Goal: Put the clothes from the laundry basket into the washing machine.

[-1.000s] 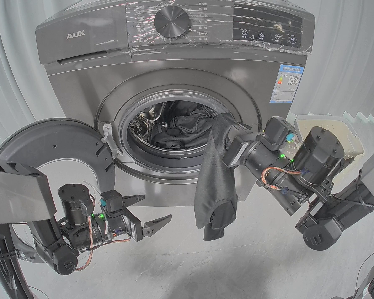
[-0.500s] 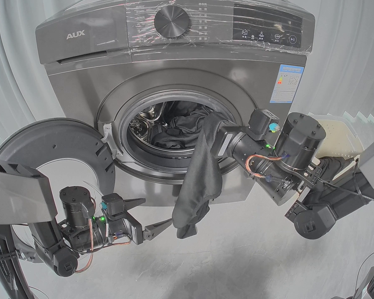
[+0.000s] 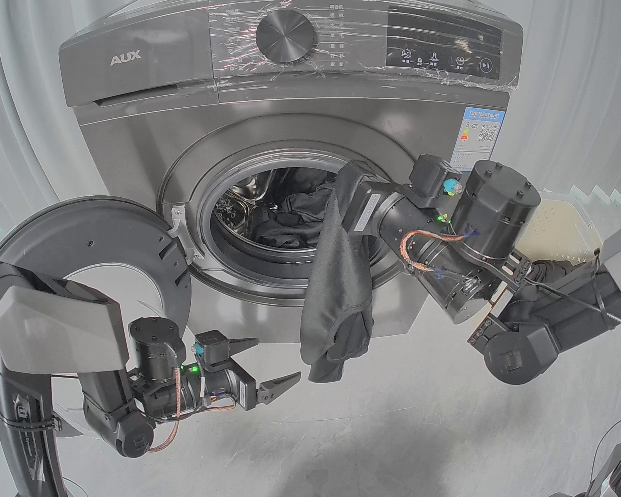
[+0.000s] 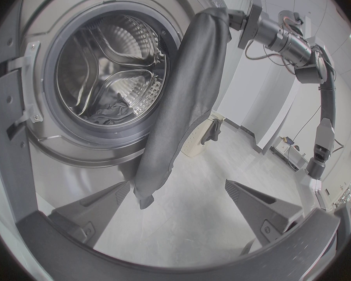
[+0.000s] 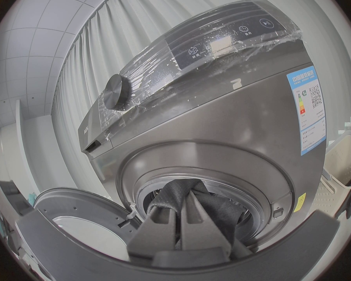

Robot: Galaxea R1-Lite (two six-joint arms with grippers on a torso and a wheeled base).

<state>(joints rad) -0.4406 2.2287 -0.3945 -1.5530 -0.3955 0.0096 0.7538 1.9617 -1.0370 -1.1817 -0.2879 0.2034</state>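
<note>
Front-loading washing machine, upright against a pale curtain; round door swung fully open to the left, port unobstructed along its left and lower rim. Bare grey floor in front, open between the two arms. Cream laundry basket to the right of the machine, largely masked by the right arm; dark cloth draped over its rim, contents otherwise hidden. Long dark garment hanging free before the right edge of the port, top level with the port's upper rim, lower end clear of the floor, not yet inside. Further dark clothes heaped low in the drum, partly screened by the garment. Right gripper clamped narrow on the garment's top fold, fingertips buried in fabric. Left gripper well above the floor, in front of the machine, spread wide, holding nothing, just apart from the garment's hem.
</note>
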